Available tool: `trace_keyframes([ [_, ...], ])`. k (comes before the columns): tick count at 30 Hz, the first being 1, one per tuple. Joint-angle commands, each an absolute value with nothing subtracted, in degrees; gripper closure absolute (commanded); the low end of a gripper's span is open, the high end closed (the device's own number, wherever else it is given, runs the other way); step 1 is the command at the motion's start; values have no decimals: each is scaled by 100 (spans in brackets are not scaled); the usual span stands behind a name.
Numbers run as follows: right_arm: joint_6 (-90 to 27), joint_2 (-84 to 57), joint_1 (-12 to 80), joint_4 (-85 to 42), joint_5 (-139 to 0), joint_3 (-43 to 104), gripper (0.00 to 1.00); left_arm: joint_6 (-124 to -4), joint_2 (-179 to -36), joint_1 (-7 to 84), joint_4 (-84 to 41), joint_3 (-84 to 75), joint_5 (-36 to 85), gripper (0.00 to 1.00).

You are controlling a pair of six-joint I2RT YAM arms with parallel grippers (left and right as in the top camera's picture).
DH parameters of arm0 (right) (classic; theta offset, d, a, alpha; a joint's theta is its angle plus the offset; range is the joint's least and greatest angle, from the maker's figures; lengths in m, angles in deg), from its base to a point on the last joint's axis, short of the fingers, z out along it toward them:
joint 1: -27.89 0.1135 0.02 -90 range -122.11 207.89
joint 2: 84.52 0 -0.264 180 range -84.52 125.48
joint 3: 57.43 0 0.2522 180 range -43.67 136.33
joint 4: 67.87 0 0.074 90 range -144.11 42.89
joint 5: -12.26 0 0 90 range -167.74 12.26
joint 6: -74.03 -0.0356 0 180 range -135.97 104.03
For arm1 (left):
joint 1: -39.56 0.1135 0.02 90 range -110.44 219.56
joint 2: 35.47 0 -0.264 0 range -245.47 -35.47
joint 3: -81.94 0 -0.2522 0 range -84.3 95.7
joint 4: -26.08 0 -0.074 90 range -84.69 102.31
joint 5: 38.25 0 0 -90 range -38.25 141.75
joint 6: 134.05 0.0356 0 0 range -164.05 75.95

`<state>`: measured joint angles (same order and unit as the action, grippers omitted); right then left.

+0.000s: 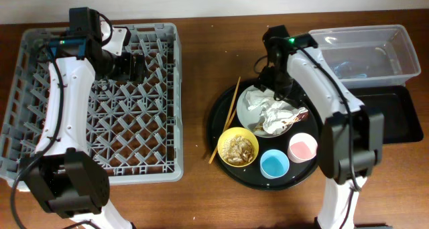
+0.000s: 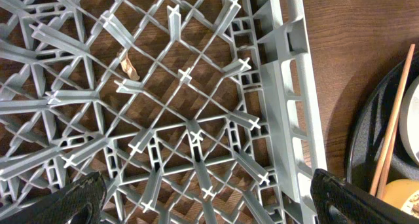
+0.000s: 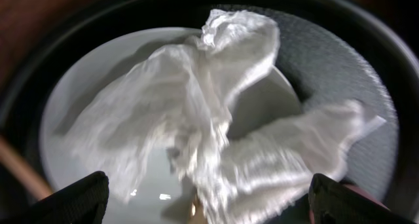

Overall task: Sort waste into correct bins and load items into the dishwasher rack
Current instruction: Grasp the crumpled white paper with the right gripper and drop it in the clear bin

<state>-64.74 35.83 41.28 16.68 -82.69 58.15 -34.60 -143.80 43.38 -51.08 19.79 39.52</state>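
left claw (image 2: 209, 199) and right claw (image 3: 209, 201) gape empty; napkins (image 3: 196, 99) hide half the plate (image 3: 98, 86).

- rack (image 1: 151, 142): left half of the table (image 1: 194, 68), reaching from its far edge to well short of its near edge.
- round tray (image 1: 216, 118): right of the rack and apart from it, mid-table.
- plate (image 1: 249, 103): on the round tray's far part.
- napkins (image 1: 275, 115): heaped on the plate, spilling over its right rim onto the round tray.
- bowl (image 1: 228, 133): on the round tray, near left, just before the plate.
- food scraps (image 1: 238, 148): in the bowl.
- left cup (image 1: 274, 164): on the round tray's near edge, just right of the bowl.
- right cup (image 1: 302, 148): on the round tray, right of the left cup and slightly farther back.
- chopsticks (image 1: 230, 108): along the round tray's left side, left of the plate and bowl, near ends out over the table.
- tub (image 1: 362, 30): far right, behind the shallow tray (image 1: 399, 118).
- shallow tray: right of the round tray.
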Motion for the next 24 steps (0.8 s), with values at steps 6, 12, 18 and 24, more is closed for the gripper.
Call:
trace_keyframes([
  [6,-6577,4374,4132,1281,-8276,5445,2,-3407,-14411,4331,-5084,2080,3906,1],
  [12,-6430,4379,4132,713,-8272,4755,76,-3407,-14411,4331,-5084,2080,3906,1],
  [18,-5340,4282,4132,999,-7821,5305,96,-3409,-14411,4331,-5086,2080,3906,1],
  [24,-4070,3526,3947,2236,-7384,7332,96,-3409,-14411,4331,-5086,2080,3906,1],
])
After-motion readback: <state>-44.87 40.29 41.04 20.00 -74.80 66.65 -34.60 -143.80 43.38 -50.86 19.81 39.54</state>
